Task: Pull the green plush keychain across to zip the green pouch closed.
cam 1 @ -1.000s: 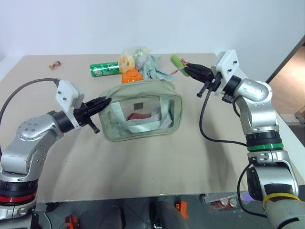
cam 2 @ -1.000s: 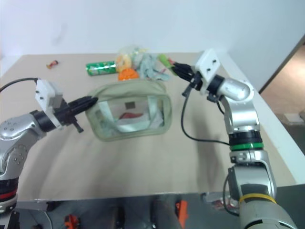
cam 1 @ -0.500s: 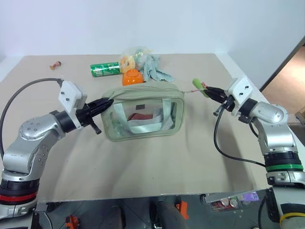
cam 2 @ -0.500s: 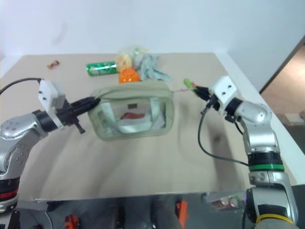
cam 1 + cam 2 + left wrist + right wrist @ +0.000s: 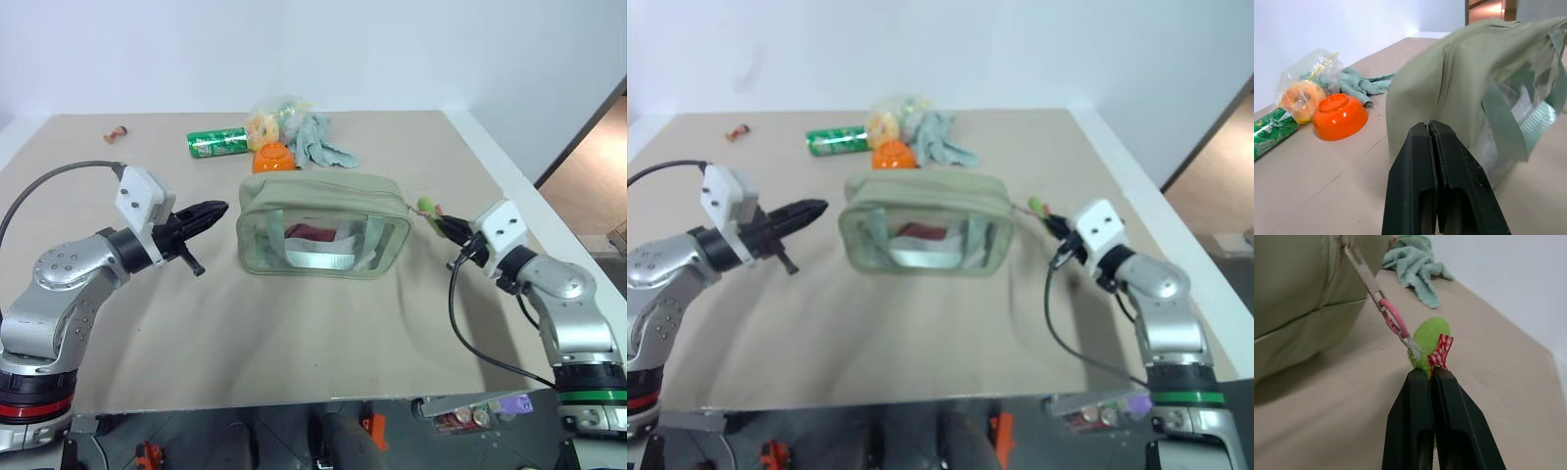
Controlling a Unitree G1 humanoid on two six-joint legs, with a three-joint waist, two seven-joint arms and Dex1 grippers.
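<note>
on the tan bench (image 5: pixel 294 333), pale green fabric pouch (image 5: pixel 323 227) near the middle. right gripper (image 5: pixel 1430 374) pinched shut on small lime plush keychain (image 5: pixel 1429 339) just past the pouch's right end. left gripper (image 5: pixel 217 209) shut, empty, beside the other end. best to pull gently, straight along the zip.

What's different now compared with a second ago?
The right gripper, shut on the green plush keychain, swung down and out to the right, dragging the green pouch that way. The left gripper, shut, lost the pouch's end and now grips nothing. The can, bowl and rag stayed put.
</note>
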